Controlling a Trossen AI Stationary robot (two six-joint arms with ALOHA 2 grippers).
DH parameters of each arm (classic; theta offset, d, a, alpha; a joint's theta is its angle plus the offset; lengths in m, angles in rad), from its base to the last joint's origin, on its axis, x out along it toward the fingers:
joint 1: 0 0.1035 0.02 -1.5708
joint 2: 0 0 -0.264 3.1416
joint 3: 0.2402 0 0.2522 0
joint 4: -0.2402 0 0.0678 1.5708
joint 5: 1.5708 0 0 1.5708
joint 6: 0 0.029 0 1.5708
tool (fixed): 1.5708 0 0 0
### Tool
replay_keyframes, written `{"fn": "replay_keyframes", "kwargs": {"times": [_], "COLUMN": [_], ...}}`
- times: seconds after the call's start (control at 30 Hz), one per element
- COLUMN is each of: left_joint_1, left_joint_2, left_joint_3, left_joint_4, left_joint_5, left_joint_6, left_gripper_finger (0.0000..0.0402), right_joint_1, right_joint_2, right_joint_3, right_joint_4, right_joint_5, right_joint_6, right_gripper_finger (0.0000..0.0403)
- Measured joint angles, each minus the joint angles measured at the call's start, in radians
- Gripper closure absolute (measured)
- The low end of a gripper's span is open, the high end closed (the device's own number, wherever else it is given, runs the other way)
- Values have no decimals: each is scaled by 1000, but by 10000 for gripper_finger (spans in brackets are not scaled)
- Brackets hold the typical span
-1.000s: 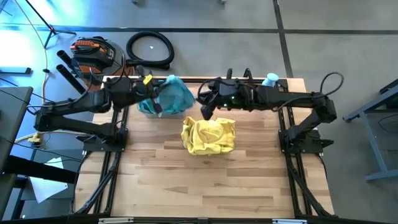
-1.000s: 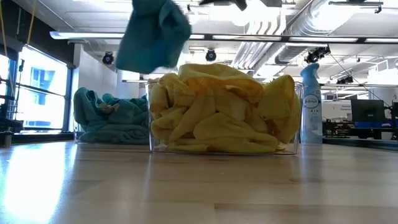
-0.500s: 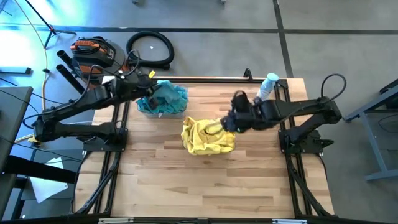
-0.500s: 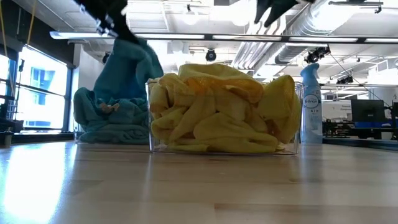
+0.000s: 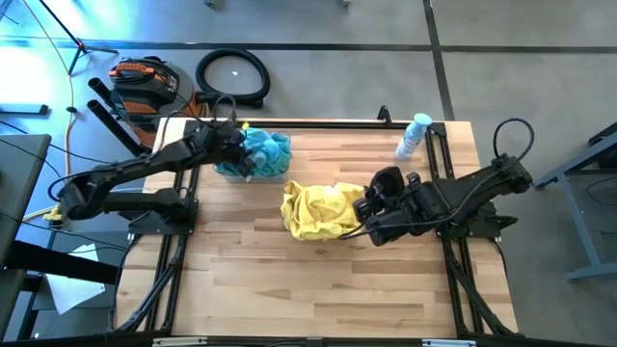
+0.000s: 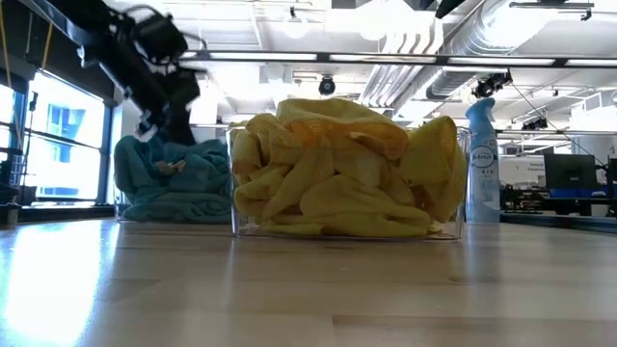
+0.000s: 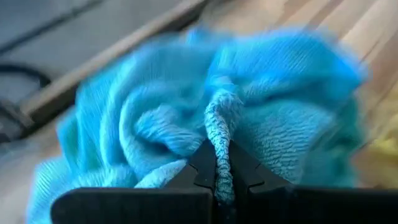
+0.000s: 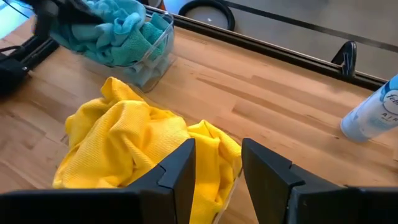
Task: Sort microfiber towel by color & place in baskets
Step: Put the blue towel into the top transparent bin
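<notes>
A clear basket (image 5: 220, 169) near the table's far left corner holds a heap of teal-blue towels (image 5: 262, 152), also seen in the low view (image 6: 174, 183). My left gripper (image 5: 243, 154) is down on that heap, shut on a teal towel (image 7: 186, 124). A second clear basket (image 6: 443, 229) at the table's middle is piled with yellow towels (image 5: 323, 210). My right gripper (image 5: 371, 220) hangs open just right of the yellow pile and touches nothing; its wrist view looks over the yellow towels (image 8: 134, 143). My left gripper pinches a raised fold of the teal towel (image 7: 222, 124) between its two fingers (image 7: 202, 163). It comes slanting down from the table's left. The rest of that towel lies slack on the teal heap in the basket.
A pale blue spray bottle (image 5: 413, 135) stands near the table's far right corner, also seen in the low view (image 6: 482, 159) and the right wrist view (image 8: 373, 115). Bare wood (image 5: 318, 289) stretches across the near half of the table.
My left gripper has carried the teal towel down from high over the table onto the teal heap, keeping hold of it; the towel now lies bunched there. My right gripper has drawn back from near the teal towel toward the table's near right, past the yellow pile.
</notes>
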Motion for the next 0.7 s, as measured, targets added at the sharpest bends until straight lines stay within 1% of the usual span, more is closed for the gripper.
{"fn": "replay_keyframes", "kwargs": {"times": [0.07,0.17,0.4,0.53,0.7], "left_joint_1": [5,12,11,11,11], "left_joint_2": [41,108,260,280,244], "left_joint_3": [-15,-19,-17,-15,18], "left_joint_4": [8,16,45,54,1], "left_joint_5": [-2,9,23,23,24], "left_joint_6": [-27,-49,-75,-75,-75], "left_gripper_finger": [397,376,298,268,260], "right_joint_1": [3,3,3,3,3], "right_joint_2": [0,0,1,1,2], "right_joint_3": [0,0,0,0,0], "right_joint_4": [0,0,4,8,8], "right_joint_5": [0,0,1,1,1], "right_joint_6": [12,20,40,40,40], "right_gripper_finger": [280,280,280,280,280]}}
